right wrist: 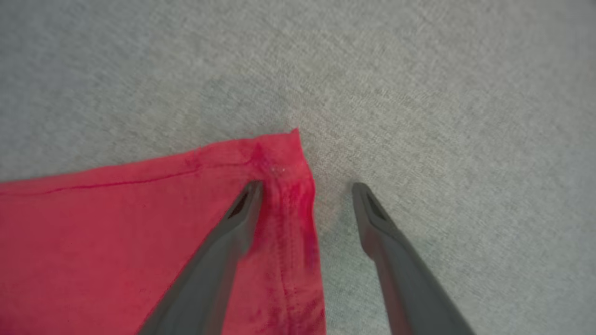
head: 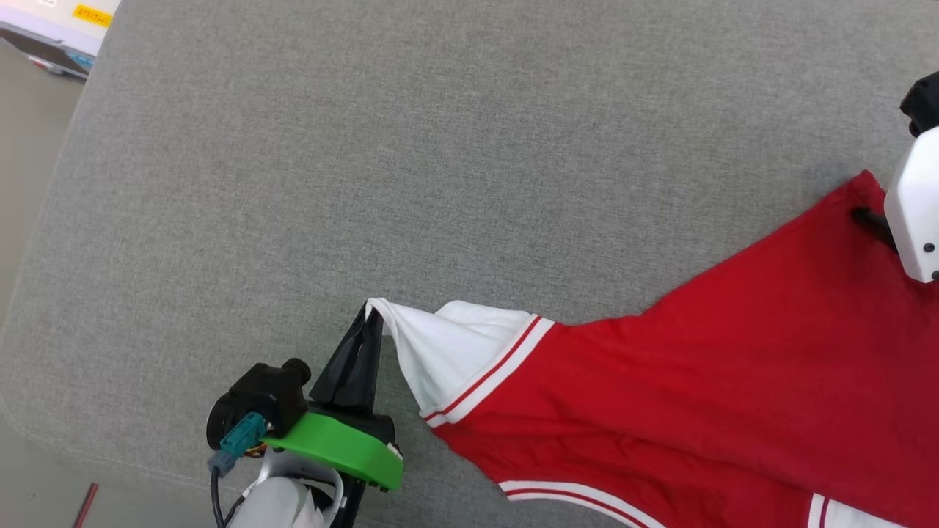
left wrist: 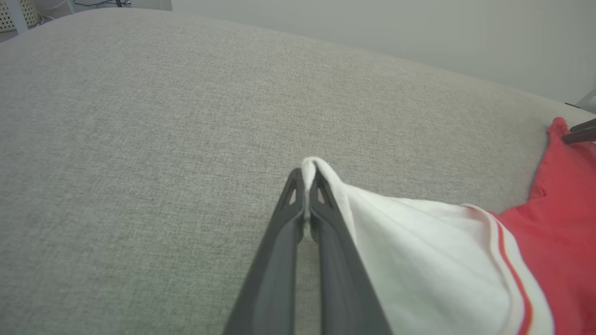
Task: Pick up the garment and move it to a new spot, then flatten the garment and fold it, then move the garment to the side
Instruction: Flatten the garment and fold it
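Garment (head: pixel 733 381), a soft red knit with a white sleeve (head: pixel 455 345) and striped trim, is lying across the lower right of the grey woven cushion (head: pixel 440 147). Left gripper (left wrist: pixel 305 174) is pinching the sleeve's peaked tip, fingers pressed together. Right gripper (right wrist: pixel 307 186) is standing spread, one finger over the stitched hem corner, the other over bare cushion. Pale wall (left wrist: pixel 419 28) is showing behind.

From my screen the bench (head: pixel 293 183) reads as coarse grey woven cloth, the garment (head: pixel 697 381) as soft matt knit — and the fingers (left wrist: pixel 274 270) of the left gripper (left wrist: pixel 306 176) as smooth, dark, matt plastic above a glossy green plastic collar (head: pixel 337 447).
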Robot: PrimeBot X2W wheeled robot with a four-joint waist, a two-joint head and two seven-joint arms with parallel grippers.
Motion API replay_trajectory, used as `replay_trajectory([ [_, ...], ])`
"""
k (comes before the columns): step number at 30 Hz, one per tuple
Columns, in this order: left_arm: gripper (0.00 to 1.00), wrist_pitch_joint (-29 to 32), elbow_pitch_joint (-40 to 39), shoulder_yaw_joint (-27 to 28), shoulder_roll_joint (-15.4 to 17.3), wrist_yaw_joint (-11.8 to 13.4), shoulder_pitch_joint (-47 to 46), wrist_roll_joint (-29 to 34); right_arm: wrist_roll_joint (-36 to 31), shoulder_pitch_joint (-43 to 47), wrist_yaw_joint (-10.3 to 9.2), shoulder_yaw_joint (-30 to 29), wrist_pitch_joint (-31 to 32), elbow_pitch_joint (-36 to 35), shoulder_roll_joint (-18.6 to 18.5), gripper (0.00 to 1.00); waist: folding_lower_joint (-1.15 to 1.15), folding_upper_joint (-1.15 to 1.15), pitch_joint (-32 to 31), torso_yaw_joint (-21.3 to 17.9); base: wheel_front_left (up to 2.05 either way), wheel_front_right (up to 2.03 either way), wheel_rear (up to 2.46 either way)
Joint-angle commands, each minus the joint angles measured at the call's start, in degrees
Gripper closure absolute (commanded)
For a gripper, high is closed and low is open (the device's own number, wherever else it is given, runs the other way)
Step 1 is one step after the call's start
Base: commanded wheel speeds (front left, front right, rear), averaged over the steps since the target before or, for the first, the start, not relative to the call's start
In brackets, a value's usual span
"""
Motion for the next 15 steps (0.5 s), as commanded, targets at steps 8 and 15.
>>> replay_trajectory([
  [8,1.00,-0.4,0.7,0.2,-0.9,-0.6,-2.2,0.7,3.2,-0.6,-0.04,8.0,-3.5,5.5,1.0,0.00,0.00,0.00,2.4,1.5,0.00,0.00,0.00],
  [15,1.00,-0.4,1.1,1.0,-1.2,-1.0,-2.1,1.1,6.2,-1.6,-0.04,13.3,-5.7,6.5,0.1,1.00,0.00,0.00,1.1,0.6,0.00,0.00,0.00],
])
